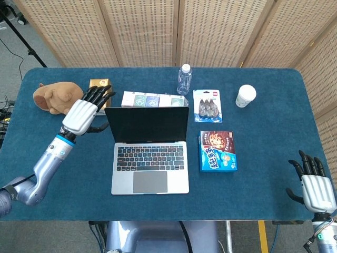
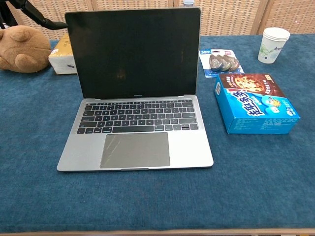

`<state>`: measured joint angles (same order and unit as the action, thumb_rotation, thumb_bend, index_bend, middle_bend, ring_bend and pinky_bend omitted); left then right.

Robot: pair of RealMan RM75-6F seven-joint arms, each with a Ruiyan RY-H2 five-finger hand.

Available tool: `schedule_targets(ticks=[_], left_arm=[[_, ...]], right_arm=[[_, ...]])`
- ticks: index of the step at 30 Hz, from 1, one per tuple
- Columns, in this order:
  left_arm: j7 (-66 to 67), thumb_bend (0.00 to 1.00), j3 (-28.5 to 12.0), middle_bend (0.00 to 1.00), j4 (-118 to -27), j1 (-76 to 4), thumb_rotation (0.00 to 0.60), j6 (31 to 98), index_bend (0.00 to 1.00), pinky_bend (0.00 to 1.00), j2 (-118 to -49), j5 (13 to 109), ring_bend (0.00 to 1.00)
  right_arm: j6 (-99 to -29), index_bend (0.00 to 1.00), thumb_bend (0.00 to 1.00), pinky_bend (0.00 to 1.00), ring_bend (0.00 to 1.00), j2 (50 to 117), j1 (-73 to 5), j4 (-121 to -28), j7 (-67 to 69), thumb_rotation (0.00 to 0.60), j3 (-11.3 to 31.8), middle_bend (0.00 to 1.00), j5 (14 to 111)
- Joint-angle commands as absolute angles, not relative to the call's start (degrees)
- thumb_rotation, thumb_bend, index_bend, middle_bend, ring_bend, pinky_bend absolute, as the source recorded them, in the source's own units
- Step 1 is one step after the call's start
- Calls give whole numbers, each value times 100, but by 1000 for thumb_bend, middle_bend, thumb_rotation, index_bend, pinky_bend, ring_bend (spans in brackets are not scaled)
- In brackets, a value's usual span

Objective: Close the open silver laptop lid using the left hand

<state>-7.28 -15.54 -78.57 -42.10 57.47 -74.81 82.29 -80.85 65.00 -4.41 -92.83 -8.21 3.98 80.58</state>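
The silver laptop (image 1: pixel 150 153) stands open at the table's middle, its dark screen (image 2: pixel 133 54) upright and facing me. My left hand (image 1: pixel 84 113) hovers just left of the lid's upper left corner, fingers spread and pointing toward the back, holding nothing. Only its dark fingers (image 2: pixel 42 20) show at the top left of the chest view. My right hand (image 1: pixel 313 185) hovers open at the table's front right corner, far from the laptop.
A brown plush toy (image 1: pixel 52 97) and a tan box (image 1: pixel 99 84) lie behind the left hand. Behind the lid sit a row of small cartons (image 1: pixel 152 99) and a water bottle (image 1: pixel 184 79). A blue snack box (image 1: pixel 217 151), a blister pack (image 1: pixel 207 105) and a paper cup (image 1: pixel 245 95) sit to the right.
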Motion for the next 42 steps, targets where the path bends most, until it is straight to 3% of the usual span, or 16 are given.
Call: schedule_targets(ticks=[1, 22, 42], left_arm=[[-743, 250, -1566, 0, -7850, -4280, 600, 5734, 115, 40, -7562, 8201, 0], [-945, 250, -1580, 0, -7720, -4846, 600, 5428, 115, 40, -8319, 7912, 0], [-1159, 250, -1589, 0, -7982, -5039, 600, 5102, 144, 40, -8282, 7524, 18]], right_arm=[[-8081, 191, 240, 0, 0, 6506, -443, -9282, -822, 600, 393, 0, 8061], [-8098, 193, 240, 0, 0, 6490, -402, -9263, -805, 600, 368, 0, 8002], [-8097, 197, 240, 0, 0, 6479, -367, -9241, -807, 600, 361, 0, 7942]])
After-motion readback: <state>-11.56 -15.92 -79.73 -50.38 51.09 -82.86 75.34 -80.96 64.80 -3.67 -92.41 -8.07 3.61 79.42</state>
